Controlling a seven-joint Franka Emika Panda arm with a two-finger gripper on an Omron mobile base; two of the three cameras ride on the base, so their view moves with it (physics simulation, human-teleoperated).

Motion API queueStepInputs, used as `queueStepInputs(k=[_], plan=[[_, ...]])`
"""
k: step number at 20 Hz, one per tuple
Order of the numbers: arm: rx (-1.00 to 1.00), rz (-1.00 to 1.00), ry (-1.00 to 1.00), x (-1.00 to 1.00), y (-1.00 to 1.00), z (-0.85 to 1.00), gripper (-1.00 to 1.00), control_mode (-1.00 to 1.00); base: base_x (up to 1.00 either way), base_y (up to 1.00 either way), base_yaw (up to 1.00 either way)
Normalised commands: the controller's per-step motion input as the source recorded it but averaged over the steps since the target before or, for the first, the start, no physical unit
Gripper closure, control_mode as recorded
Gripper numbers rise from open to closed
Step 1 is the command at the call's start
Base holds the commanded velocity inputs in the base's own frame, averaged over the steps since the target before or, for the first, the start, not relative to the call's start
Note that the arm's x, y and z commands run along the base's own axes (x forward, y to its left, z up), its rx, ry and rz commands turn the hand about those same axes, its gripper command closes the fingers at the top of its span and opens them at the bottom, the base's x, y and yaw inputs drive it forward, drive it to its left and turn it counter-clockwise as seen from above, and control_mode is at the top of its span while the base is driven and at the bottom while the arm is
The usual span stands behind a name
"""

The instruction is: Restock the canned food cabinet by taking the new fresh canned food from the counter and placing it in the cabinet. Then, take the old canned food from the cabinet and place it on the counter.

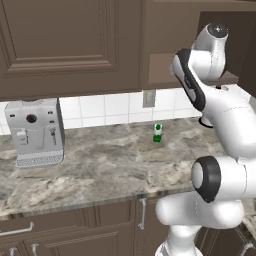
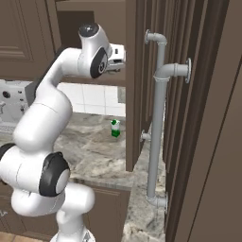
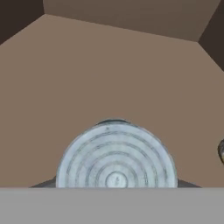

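In the hand view, the new fresh canned food (image 3: 116, 157) shows its silvery ringed lid just above the cabinet's flat brown shelf (image 3: 109, 74). My gripper (image 3: 116, 184) is shut on it, with dark fingers (image 3: 43, 183) flanking the can. In the right base view my hand (image 2: 118, 57) reaches into the dark brown cabinet (image 2: 71, 21) over the counter (image 1: 100, 160). A sliver of a round metal rim (image 3: 221, 151) sits at the shelf's right edge; too little of it shows to tell whether it is the old canned food.
A green-and-white small bottle (image 1: 157, 133) stands on the marble near the tiled wall. A grey coffee machine (image 1: 35, 131) sits at the counter's left. The open cabinet door (image 2: 134, 85) stands edge-on beside my hand, with grey pipes (image 2: 158, 118) to its right.
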Motion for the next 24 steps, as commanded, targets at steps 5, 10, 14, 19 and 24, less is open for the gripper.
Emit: queueStepInputs(k=[5, 10, 14, 19, 24], plan=[[0.00, 0.00, 0.13, 0.73, 0.00, 0.00, 1.00, -1.00, 0.00, 0.00, 0.00], [0.00, 0.00, 0.11, 0.65, 0.00, -0.03, -1.00, -1.00, 0.00, 0.00, 0.00], [0.00, 0.00, 0.01, 0.35, 0.00, -0.16, -1.00, -1.00, 0.00, 0.00, 0.00], [0.00, 0.00, 0.00, 0.02, 0.00, 0.00, -1.00, -1.00, 0.00, 0.00, 0.00], [0.00, 0.00, -0.11, -0.05, 0.00, -0.02, -1.00, -1.00, 0.00, 0.00, 0.00]])
